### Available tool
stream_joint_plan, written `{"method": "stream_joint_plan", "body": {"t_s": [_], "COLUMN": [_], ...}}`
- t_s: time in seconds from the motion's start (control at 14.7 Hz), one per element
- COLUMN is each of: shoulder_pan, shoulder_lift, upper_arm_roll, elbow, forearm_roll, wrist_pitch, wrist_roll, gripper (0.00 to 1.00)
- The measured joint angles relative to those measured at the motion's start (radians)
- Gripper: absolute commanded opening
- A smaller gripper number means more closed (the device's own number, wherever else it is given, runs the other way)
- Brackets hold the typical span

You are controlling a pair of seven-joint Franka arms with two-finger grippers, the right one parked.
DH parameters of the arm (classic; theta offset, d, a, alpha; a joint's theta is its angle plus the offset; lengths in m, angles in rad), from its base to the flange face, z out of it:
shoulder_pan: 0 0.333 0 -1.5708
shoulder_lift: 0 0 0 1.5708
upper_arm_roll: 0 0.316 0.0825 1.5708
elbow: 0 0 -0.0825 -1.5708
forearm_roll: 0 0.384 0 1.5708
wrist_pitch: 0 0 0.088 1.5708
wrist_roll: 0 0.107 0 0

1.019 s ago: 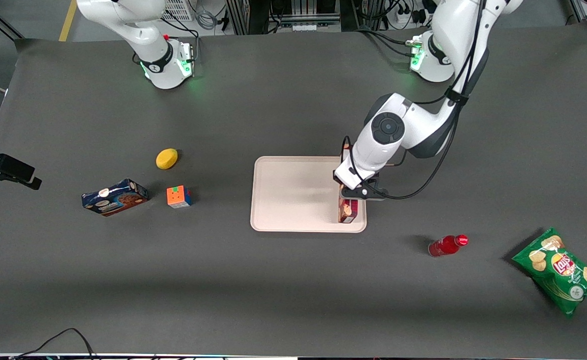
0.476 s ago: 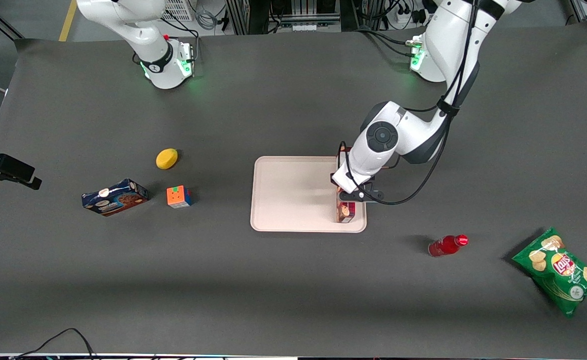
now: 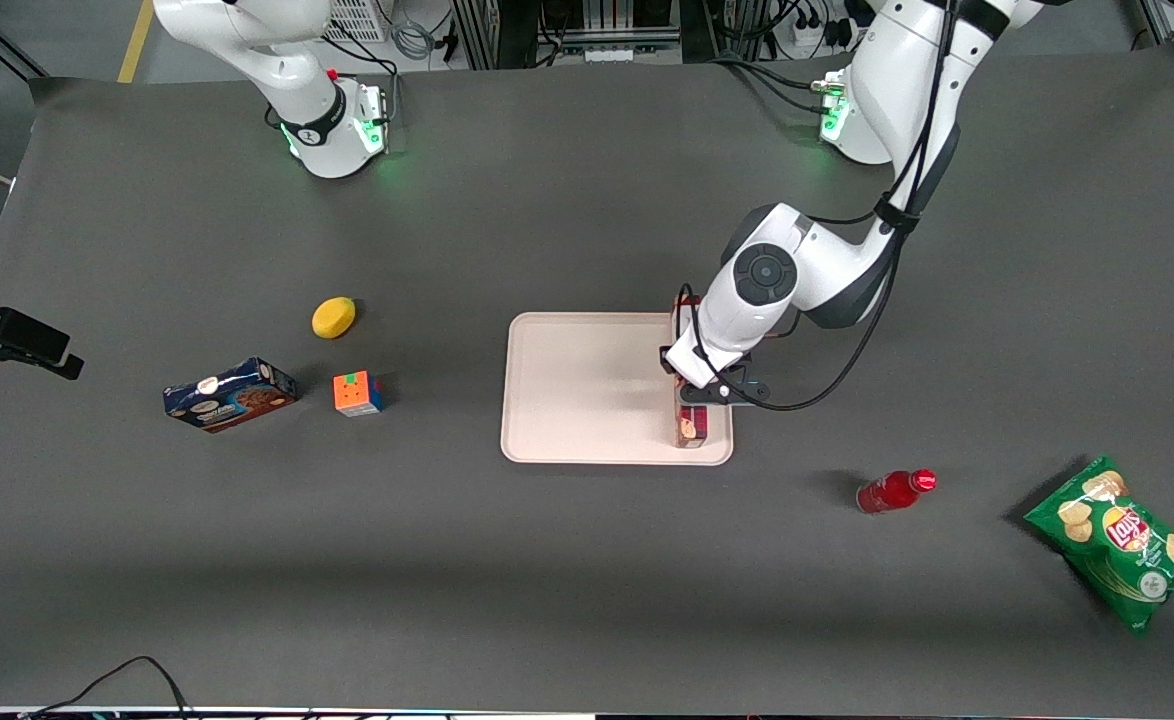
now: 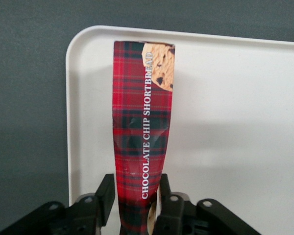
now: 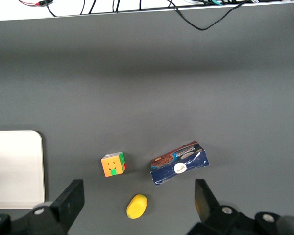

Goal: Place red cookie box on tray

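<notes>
The red cookie box (image 3: 690, 428) is a long dark-red tartan box. It stands over the working arm's end of the cream-white tray (image 3: 587, 390), near the tray corner closest to the front camera. My left gripper (image 3: 693, 396) is above it and opening around its upper part. In the left wrist view the gripper (image 4: 134, 185) has a black finger (image 4: 106, 193) on each side of the box (image 4: 142, 127), whose lower end reaches the tray (image 4: 225, 122) near a rounded corner. I cannot tell whether the box rests on the tray. The tray's edge also shows in the right wrist view (image 5: 14, 166).
Toward the parked arm's end lie a dark-blue cookie box (image 3: 229, 394), a colour cube (image 3: 358, 393) and a yellow lemon (image 3: 333, 317). Toward the working arm's end, nearer the front camera, lie a small red bottle (image 3: 894, 490) and a green chips bag (image 3: 1119, 540).
My left gripper has shifted slightly toward the parked arm's end and lower over the tray, with the red box in it. In the last half second it has hardly moved.
</notes>
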Motion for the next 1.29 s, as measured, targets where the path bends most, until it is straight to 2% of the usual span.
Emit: {"method": "stream_joint_plan", "body": {"t_s": [0.34,0.54,0.88,1.29], "shoulder_pan": [0.0,0.015,0.087,0.114], "shoulder_lift": [-0.019,-0.099,-0.286,-0.457], "upper_arm_roll": [0.012,0.067,0.179,0.303], "elbow": [0.025,0.044,0.07,0.193], "forearm_roll": [0.002,0.006,0.006,0.006], "wrist_pitch": [0.002,-0.044,-0.254,-0.617], "wrist_roll": [0.0,0.053,0.293,0.519], "gripper": [1.0,1.0,1.0,1.0]}}
